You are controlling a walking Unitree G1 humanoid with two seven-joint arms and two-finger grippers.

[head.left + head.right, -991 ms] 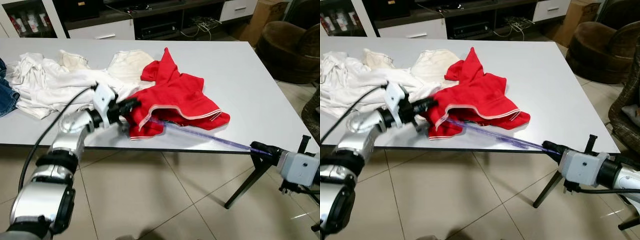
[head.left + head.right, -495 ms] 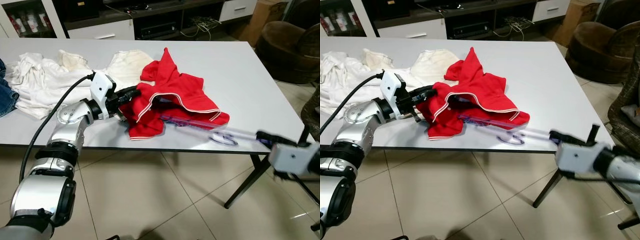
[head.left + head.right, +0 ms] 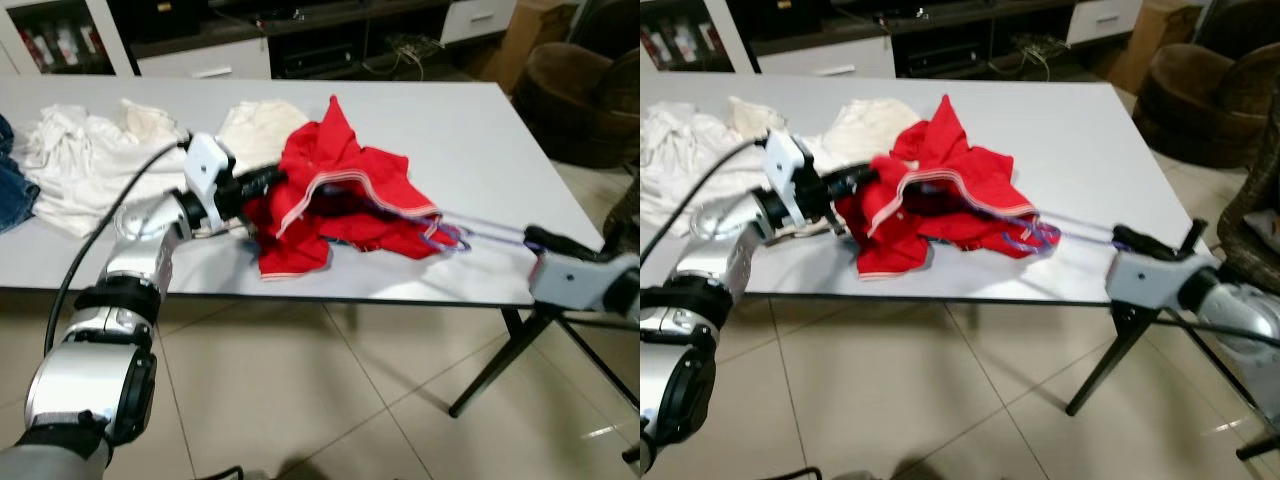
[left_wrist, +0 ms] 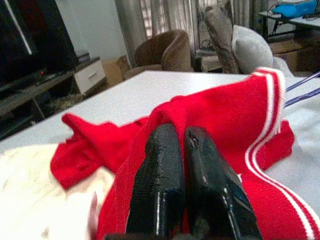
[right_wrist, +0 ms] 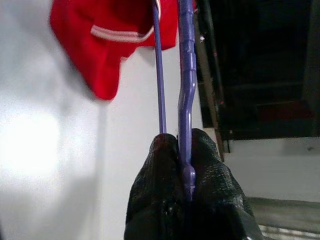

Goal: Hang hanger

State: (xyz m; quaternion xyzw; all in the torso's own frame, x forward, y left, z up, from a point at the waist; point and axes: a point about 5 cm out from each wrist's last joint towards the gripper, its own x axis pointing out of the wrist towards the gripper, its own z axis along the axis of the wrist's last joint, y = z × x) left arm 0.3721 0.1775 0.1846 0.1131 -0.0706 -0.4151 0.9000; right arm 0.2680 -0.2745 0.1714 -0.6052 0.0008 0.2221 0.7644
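The purple hanger [image 3: 470, 232] lies low over the white table [image 3: 480, 130], one end pushed into the opening of the red shirt [image 3: 345, 195], the other end just inside the table's near right edge in my right gripper [image 3: 532, 240].

In the left eye view, my left gripper [image 3: 262, 183] sits at the shirt's left side, pinching the red cloth back from the striped hem so that the opening gapes toward the hanger. White clothes [image 3: 90, 160] are heaped just behind it and a blue garment [image 3: 8, 190] lies at the far left edge.

In the right eye view, the hanger's hook or looped part seems to rest just at the shirt's right hem, though blur keeps me from being sure.

In my left wrist view, my two black fingers [image 4: 165, 185] are pressed together on red cloth, the white-striped hem arching beyond them.

In my right wrist view, my fingers are clamped on the hanger's purple bar, which runs straight toward the shirt.

To do this well, I judge I should keep the hem lifted and taut with my left, slide the hanger in level so that its shoulder does not snag the fabric, and avoid dragging the whole shirt across the table.
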